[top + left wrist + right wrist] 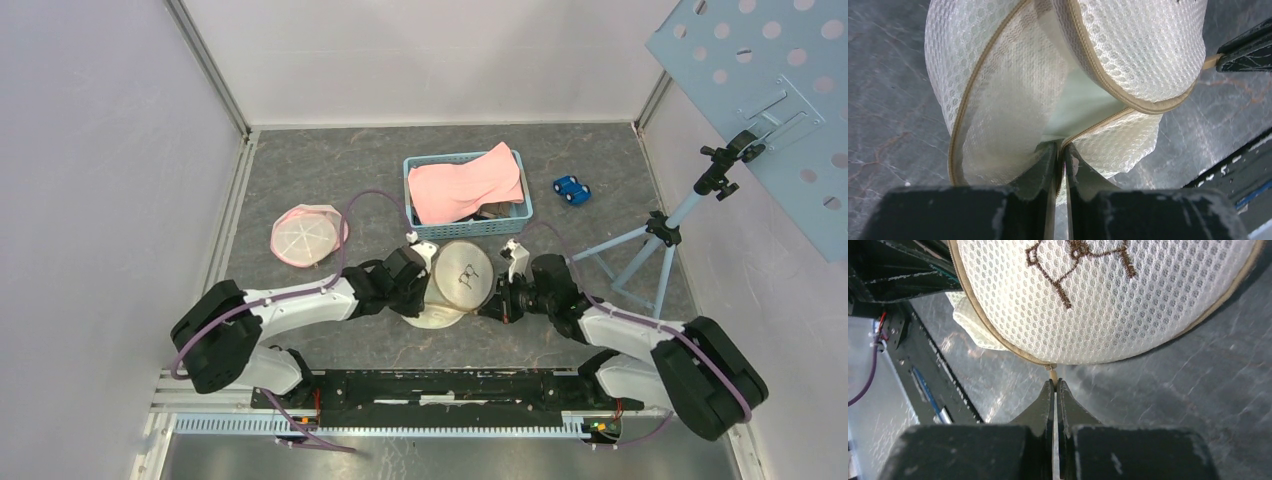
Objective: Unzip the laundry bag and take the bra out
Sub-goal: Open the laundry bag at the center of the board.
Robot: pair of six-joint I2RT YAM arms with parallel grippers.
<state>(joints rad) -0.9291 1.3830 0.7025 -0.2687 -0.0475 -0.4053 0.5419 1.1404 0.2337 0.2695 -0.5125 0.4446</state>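
Left claw (1060,147) pinches round white mesh laundry bag (1138,45); right claw (1054,383) clamps its tan zip tab (1052,373). Mesh may slip under tension.

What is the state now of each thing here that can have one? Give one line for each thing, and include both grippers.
laundry bag: partly unzipped, gap open, pale lining showing inside.
zipper pull: pinched by the right gripper.
left gripper: shut on the laundry bag's mesh edge.
right gripper: shut on the zipper pull.
basket: holds a pink cloth that hangs over its rim.
pink round bag: lying flat, apart from both arms.
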